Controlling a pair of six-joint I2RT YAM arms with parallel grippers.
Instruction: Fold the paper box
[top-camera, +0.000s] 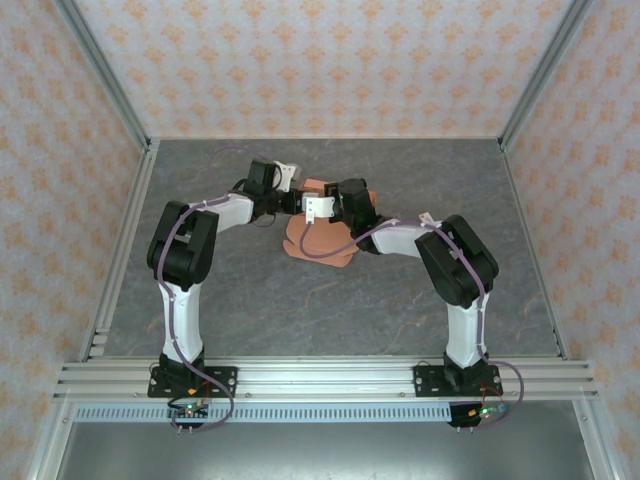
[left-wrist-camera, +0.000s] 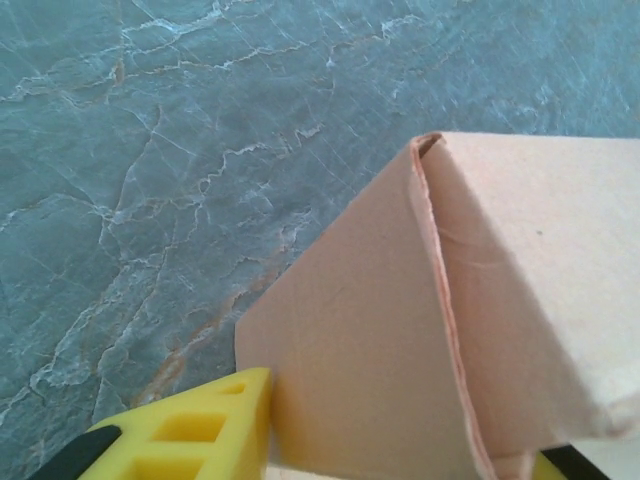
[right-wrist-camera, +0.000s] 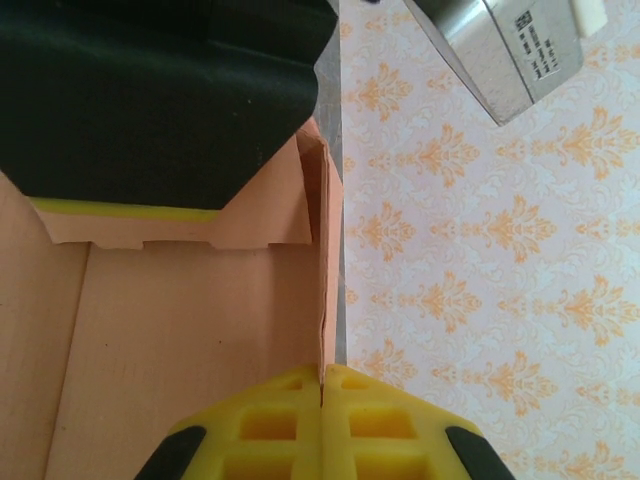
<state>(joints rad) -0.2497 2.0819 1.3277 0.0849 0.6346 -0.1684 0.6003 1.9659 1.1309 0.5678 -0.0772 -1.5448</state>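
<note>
Top: salmon-orange paper box (top-camera: 322, 245) lies centrally on the grey marbled desk (top-camera: 220, 310). Left wrist: box flap sits within left tool (left-wrist-camera: 380, 450); grip cannot be told. Right wrist: right tool (right-wrist-camera: 322, 400) clenched on a thin box wall.

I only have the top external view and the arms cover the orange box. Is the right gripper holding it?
Observer: Yes. The right wrist camera shows the right gripper shut on a thin wall of the paper box.
Operator: And the left?
Observer: A creased flap lies between the fingers of the left gripper; whether they pinch it, I cannot tell.
Operator: Box closed?
Observer: No, the right wrist camera looks into its open inside.
</note>
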